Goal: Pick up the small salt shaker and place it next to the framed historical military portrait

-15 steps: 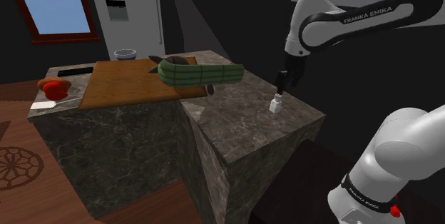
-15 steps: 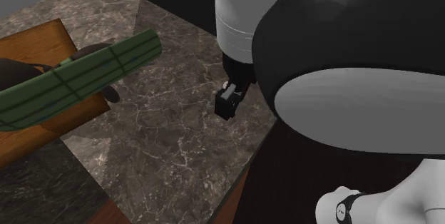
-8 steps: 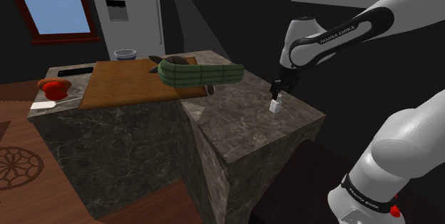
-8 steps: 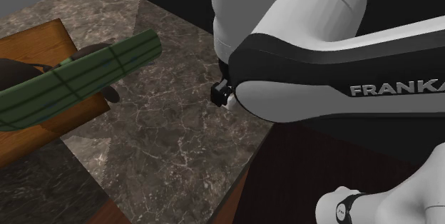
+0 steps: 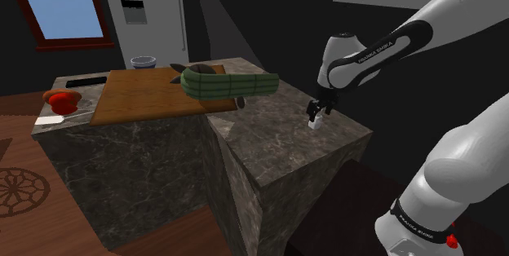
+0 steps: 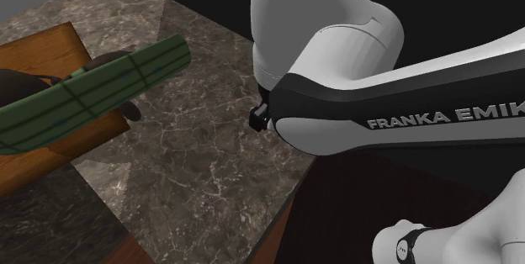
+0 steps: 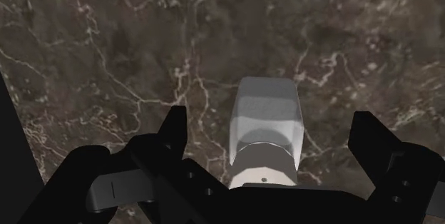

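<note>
a dark marble counter (image 5: 281,136) fills mid-frame; a wooden board (image 5: 139,93) lies on it left of centre; a green banded roll (image 5: 230,84) rests at the board's right edge; a window (image 5: 57,2) shows upper left

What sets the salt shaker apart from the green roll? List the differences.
Size: the salt shaker is far smaller than the green roll. Colour: the shaker is pale grey-white, the roll green with dark bands. Pose: the shaker stands on bare marble; the roll lies on its side, partly on the wooden board. State: the shaker sits between the open pincer's fingers; the roll lies apart from them. Both are on the marble counter.
</note>
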Robot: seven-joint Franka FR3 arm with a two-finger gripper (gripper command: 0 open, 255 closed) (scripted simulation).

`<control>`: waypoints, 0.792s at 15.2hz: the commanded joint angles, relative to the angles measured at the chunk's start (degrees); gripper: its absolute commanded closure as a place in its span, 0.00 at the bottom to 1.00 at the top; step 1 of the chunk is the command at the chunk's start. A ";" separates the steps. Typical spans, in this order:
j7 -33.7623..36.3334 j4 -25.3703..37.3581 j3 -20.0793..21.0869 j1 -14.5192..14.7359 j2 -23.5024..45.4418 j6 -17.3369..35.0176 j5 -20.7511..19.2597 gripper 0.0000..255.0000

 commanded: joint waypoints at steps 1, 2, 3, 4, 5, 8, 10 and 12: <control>0.03 -0.05 -0.06 -0.02 0.58 0.67 -0.05 0.00; 0.03 -0.05 -0.06 -0.02 0.58 0.67 -0.05 0.00; 0.03 -0.04 -0.06 -0.02 0.58 0.67 -0.05 0.00; 0.03 -0.04 -0.06 -0.02 0.59 0.67 -0.05 0.00; 0.03 -0.04 -0.06 -0.02 0.59 0.67 -0.05 0.00; 0.03 -0.05 -0.06 -0.02 0.57 0.66 -0.05 1.00; 0.03 -0.05 -0.06 -0.02 0.57 0.66 -0.05 1.00; 0.03 -0.06 -0.06 -0.03 0.57 0.67 -0.05 1.00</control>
